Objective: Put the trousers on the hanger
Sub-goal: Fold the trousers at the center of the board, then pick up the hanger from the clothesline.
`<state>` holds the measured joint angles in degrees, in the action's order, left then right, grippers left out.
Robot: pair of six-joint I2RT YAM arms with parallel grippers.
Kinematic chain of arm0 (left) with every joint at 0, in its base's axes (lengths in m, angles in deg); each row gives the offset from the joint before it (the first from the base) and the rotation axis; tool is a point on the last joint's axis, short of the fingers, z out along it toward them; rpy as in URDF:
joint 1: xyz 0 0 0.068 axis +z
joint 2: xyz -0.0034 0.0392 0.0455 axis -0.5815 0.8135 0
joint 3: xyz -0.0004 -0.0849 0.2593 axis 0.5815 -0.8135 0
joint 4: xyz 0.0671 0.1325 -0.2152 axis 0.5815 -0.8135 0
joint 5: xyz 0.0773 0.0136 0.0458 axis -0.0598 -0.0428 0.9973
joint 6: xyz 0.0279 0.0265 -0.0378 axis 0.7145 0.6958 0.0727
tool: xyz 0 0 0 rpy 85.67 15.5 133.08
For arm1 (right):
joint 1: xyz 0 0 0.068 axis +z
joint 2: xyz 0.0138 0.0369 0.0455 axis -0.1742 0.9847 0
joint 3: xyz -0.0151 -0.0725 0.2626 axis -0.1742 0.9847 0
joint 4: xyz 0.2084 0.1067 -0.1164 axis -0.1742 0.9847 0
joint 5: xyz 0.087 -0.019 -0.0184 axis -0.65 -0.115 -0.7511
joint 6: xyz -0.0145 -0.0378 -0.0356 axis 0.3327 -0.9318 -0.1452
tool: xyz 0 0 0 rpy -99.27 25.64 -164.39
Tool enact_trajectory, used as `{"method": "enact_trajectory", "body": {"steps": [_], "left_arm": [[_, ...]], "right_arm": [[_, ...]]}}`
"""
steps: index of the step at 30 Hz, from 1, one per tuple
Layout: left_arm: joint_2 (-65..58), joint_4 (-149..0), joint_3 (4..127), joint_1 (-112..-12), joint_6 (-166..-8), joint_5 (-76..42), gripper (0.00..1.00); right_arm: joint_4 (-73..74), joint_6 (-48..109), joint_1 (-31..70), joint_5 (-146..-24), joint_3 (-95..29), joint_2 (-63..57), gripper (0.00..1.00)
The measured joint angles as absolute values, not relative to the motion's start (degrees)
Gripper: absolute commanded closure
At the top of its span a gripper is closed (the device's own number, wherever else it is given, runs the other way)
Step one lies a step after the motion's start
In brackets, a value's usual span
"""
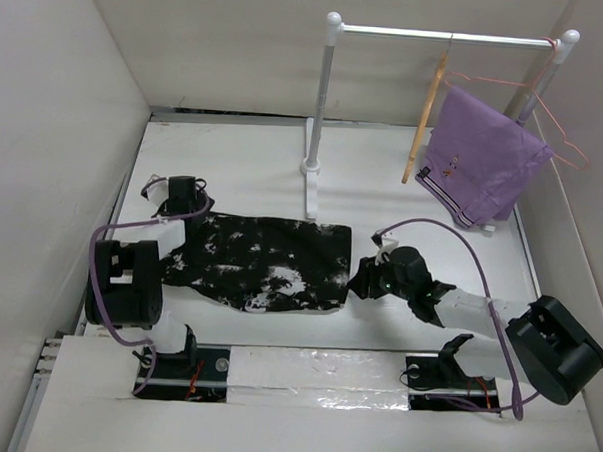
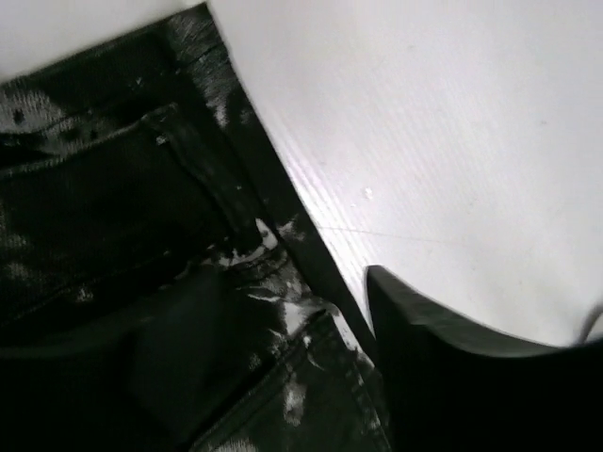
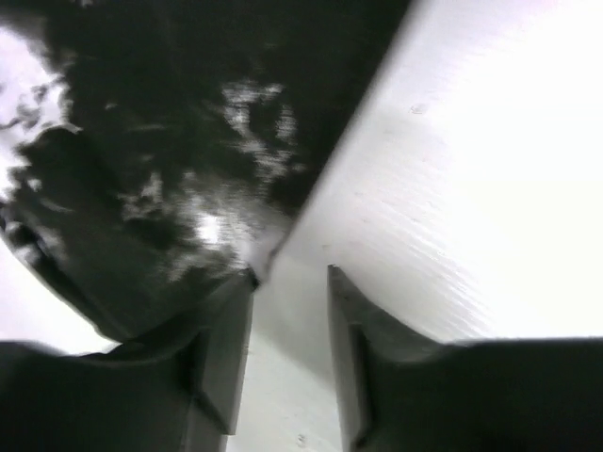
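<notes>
The trousers (image 1: 260,259), black with white blotches, lie folded flat across the table between the two arms. My left gripper (image 1: 183,195) is at their left end. In the left wrist view its jaws stand apart over the trousers' seamed edge (image 2: 283,235), and only the right finger (image 2: 452,377) shows clearly. My right gripper (image 3: 290,273) is open at the trousers' right edge (image 3: 236,188), with bare table between its fingers and its left fingertip touching the cloth corner. The hanger (image 1: 426,116), tan wood, hangs from the rack's rail at the back right, far from both grippers.
A white clothes rack (image 1: 322,97) stands at the back of the table. A purple cloth (image 1: 485,159) hangs on a pink wire hanger (image 1: 558,122) beside the wooden one. White walls close in the table on the left, the back and the right.
</notes>
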<state>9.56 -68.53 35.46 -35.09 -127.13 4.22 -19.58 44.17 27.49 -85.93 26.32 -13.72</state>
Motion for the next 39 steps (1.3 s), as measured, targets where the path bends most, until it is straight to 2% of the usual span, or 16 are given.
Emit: {"method": "enact_trajectory", "body": {"steps": [3,5,8,9,10,12,16,22,23,24,26,27,30,31,35,39], "left_arm": [[5.43,-68.57,35.41,-36.42,-126.06,5.40,0.33],[2.15,-68.40,35.37,-39.24,-124.77,6.04,0.38],[-2.49,-68.03,35.37,-46.82,-122.71,7.90,0.62],[-3.78,-67.70,35.37,-50.13,-121.73,8.49,0.68],[-4.78,-67.33,35.37,-53.97,-120.62,9.36,0.84],[-5.70,-66.34,35.39,-61.05,-118.98,10.52,1.00],[-5.81,-65.75,35.24,-73.21,-115.33,12.20,1.00],[-9.33,-58.65,31.22,-78.39,-110.17,10.78,1.00],[-9.98,-57.03,30.45,-78.65,-109.43,10.28,1.00],[-10.49,-55.15,29.66,-78.74,-108.68,9.71,1.00],[-10.99,-51.53,28.11,-78.98,-107.17,8.00,1.00],[-11.03,-50.04,27.37,-78.98,-106.50,7.24,1.00],[-11.10,-44.92,24.00,-78.98,-104.66,4.09,0.97],[-11.10,-43.94,22.89,-78.98,-104.14,3.24,0.84],[-12.21,-45.06,21.90,-78.98,-101.91,0.25,0.55],[-18.27,-46.04,21.88,-78.98,-100.51,0.03,0.51]], "right_arm": [[-16.78,43.12,27.22,-86.09,25.36,-15.45,0.34],[-13.91,42.38,27.62,-85.76,24.02,-17.35,0.34],[-10.72,41.42,29.12,-84.93,21.81,-21.66,0.65],[-10.48,41.20,29.47,-84.71,20.92,-22.77,0.88],[-10.13,40.81,29.74,-84.51,19.74,-23.47,1.00],[-8.98,40.52,29.85,-84.32,16.85,-23.98,1.00],[-4.49,38.71,31.35,-83.42,10.38,-25.37,1.00],[3.81,35.10,34.33,-76.56,-5.40,-32.52,0.67],[4.38,34.42,34.24,-74.37,-8.09,-33.61,0.58],[5.08,33.68,33.78,-72.17,-10.88,-34.36,0.35],[6.00,31.71,31.90,-66.18,-16.04,-34.38,0.08],[6.13,31.23,30.57,-64.76,-18.40,-33.99,0.04],[7.68,29.37,23.86,-58.85,-25.24,-30.01,0.00],[7.88,28.94,20.93,-57.72,-26.90,-28.11,0.00],[9.23,28.61,11.01,-58.20,-31.74,-19.39,0.00],[10.87,28.70,6.85,-60.03,-34.86,-10.14,0.07]]}}
